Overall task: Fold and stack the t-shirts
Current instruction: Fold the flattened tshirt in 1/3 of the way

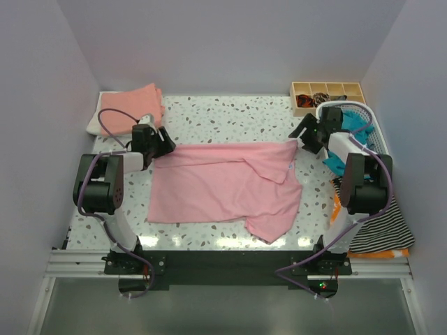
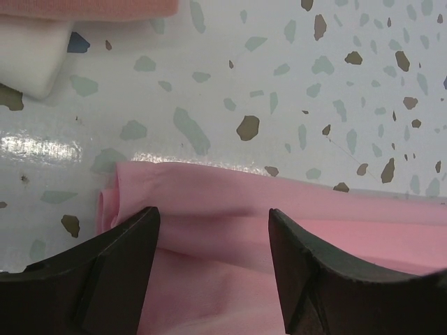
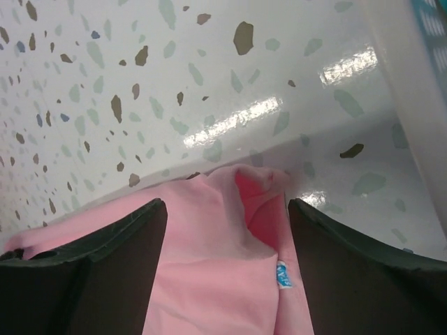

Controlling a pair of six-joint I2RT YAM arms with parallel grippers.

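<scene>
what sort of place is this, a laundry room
More likely a robot test booth than a home: plain walls box in a speckled table, with a pink t-shirt spread and a laundry basket.

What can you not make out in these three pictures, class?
- Top view: the compartment box holds things too small to name.
- Top view: the right arm covers part of the striped cloth.
- Left wrist view: the frame edge cuts off the white folded shirt.
- Right wrist view: the label has print too small to read.

Left hand [image 1: 159, 144] spread wide, right hand [image 1: 308, 132] spread wide, both lowered
</scene>
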